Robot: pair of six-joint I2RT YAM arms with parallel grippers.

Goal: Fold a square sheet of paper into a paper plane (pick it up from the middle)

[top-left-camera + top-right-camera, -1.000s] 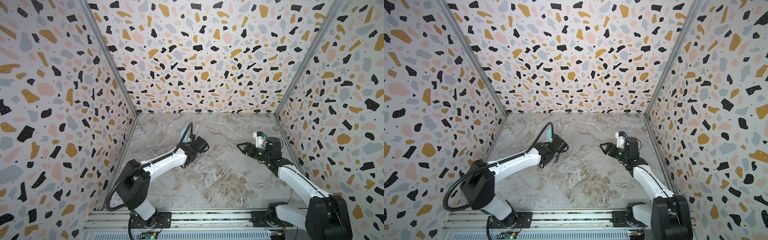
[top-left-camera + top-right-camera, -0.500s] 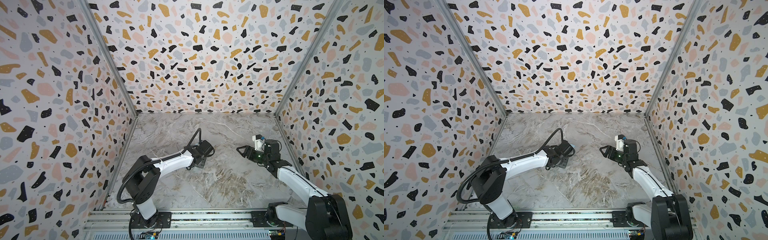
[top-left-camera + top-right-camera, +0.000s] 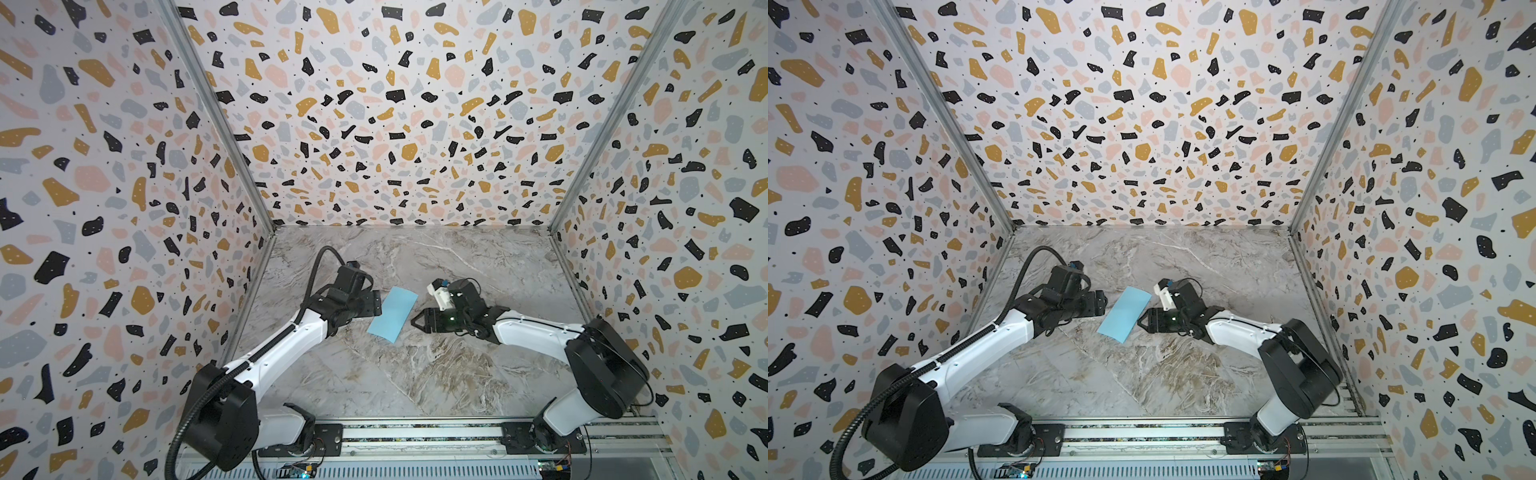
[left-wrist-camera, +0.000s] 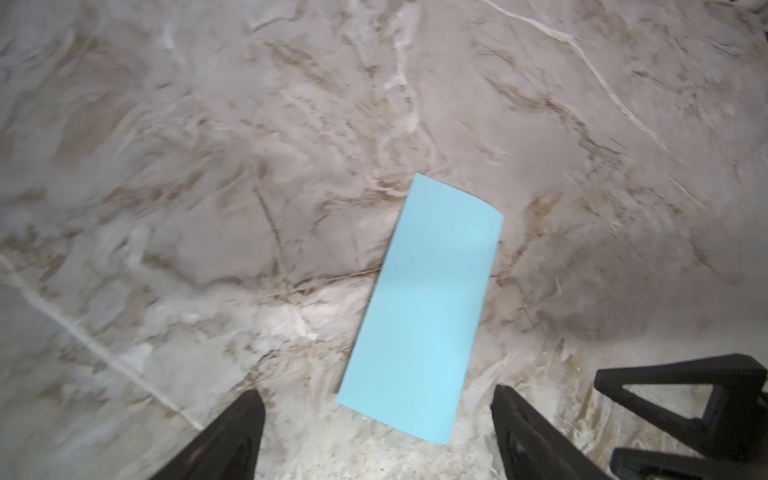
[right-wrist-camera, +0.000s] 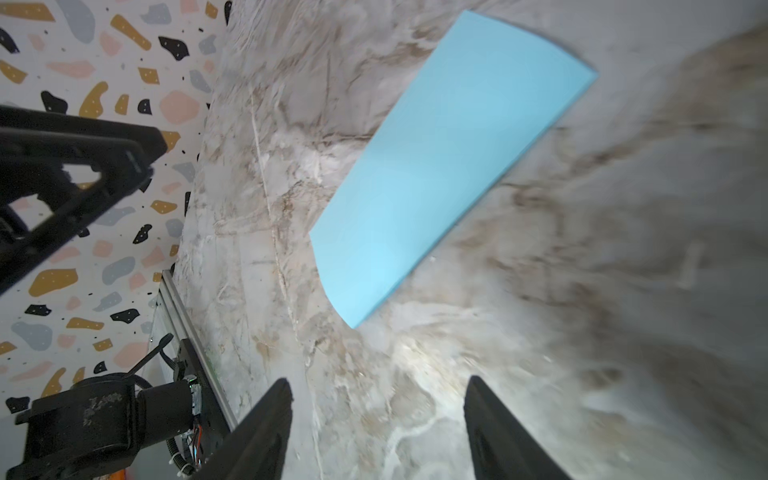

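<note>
Marble tabletop point(image 3: 415, 374), mid-frame: your folded blue sheet point(image 3: 392, 313) lies loose between left gripper point(image 3: 376, 302), gaping wide, and right gripper point(image 3: 415, 322), partly open, both empty. A nudge could skid or unfold it.

Grey-beige marble-patterned tabletop point(image 3: 415, 374), light blue sheet of paper point(image 3: 392, 314) lying near its middle, seen as a narrow rectangle, long sides running from 1 o'clock to 7 o'clock

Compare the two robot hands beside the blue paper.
In both top views the left hand sits left of the blue paper, while the right hand sits right of it. The left hand is spread wider than the right hand. Both are open and hold nothing.
</note>
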